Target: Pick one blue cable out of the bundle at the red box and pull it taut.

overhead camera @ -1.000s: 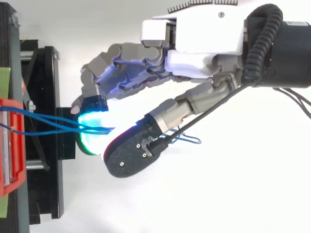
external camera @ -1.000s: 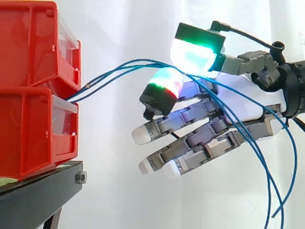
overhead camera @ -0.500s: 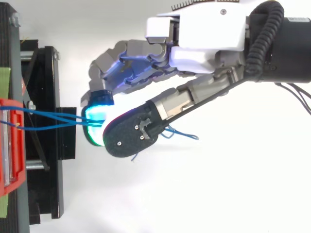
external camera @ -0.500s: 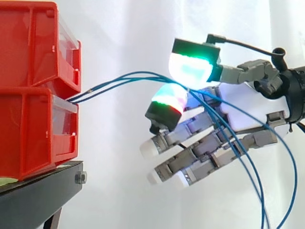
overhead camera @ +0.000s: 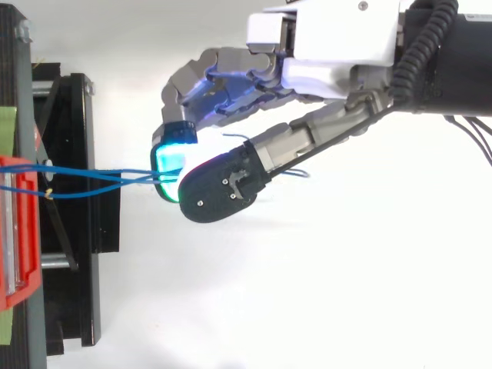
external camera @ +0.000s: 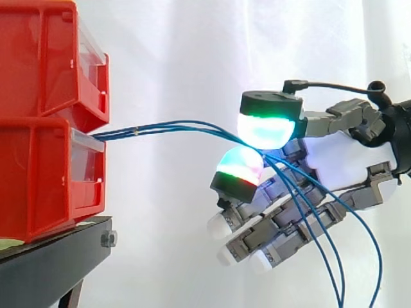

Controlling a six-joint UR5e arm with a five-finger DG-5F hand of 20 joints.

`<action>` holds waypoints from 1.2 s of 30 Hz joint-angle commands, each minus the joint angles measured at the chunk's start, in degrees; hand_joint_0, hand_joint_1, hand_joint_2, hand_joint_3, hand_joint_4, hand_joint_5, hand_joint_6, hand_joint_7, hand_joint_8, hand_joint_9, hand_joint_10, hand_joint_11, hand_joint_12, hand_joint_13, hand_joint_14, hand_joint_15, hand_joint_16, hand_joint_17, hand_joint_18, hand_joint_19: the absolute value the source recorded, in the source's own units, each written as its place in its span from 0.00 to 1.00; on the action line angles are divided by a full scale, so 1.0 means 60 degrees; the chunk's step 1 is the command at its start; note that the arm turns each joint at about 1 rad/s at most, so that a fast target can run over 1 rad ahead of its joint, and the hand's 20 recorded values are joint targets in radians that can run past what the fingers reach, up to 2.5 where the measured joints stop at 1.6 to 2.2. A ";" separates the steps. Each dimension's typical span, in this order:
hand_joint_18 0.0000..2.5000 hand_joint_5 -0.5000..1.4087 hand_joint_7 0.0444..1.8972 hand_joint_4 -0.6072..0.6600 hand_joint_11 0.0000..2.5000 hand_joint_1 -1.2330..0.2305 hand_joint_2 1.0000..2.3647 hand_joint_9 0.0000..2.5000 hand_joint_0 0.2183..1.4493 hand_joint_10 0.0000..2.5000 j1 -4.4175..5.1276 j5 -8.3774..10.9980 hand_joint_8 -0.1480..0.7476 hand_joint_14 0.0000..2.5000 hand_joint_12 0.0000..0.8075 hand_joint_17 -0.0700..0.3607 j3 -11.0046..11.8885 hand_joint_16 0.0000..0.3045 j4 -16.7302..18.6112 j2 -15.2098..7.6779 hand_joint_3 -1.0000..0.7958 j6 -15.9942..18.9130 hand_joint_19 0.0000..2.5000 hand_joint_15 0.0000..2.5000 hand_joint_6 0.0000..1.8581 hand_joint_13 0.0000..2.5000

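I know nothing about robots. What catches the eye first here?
The robot hand, at right in the side view, pinches thin blue cables between glowing fingertips. The cables run nearly level to stacked red bins at left, on a black stand.

blue cables [external camera: 138,131] cut off below, red bins [external camera: 38,173] cropped

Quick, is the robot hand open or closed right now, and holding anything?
Robot hand: closed, pinching the blue cables between thumb and a finger.
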 commanded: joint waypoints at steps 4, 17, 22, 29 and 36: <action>0.09 0.19 0.57 0.48 0.08 0.27 0.01 0.22 0.34 0.00 0.0006 0.0076 0.43 0.00 0.44 0.45 0.0000 0.18 -0.0049 0.0001 0.45 -0.0077 0.04 0.00 0.45 0.05; 0.09 0.17 0.58 0.30 0.07 0.19 0.01 0.20 0.48 0.00 0.0006 0.0106 0.38 0.00 0.43 0.44 0.0132 0.18 -0.0064 0.0001 0.35 -0.0077 0.04 0.00 0.48 0.05; 0.08 0.16 0.57 0.29 0.07 0.20 0.00 0.19 0.51 0.00 0.0006 0.0091 0.37 0.00 0.42 0.44 0.0132 0.17 -0.0078 0.0001 0.30 -0.0077 0.04 0.00 0.48 0.04; 0.08 0.17 0.47 0.37 0.06 0.20 0.00 0.18 0.37 0.00 0.0006 0.0091 0.36 0.00 0.42 0.43 0.0132 0.17 -0.0093 0.0001 0.28 -0.0077 0.03 0.00 0.47 0.03; 0.08 0.18 0.49 0.43 0.07 0.35 0.00 0.20 0.20 0.00 0.0006 0.0091 0.42 0.00 0.47 0.48 0.0132 0.20 -0.0093 0.0001 0.28 -0.0077 0.04 0.00 0.45 0.03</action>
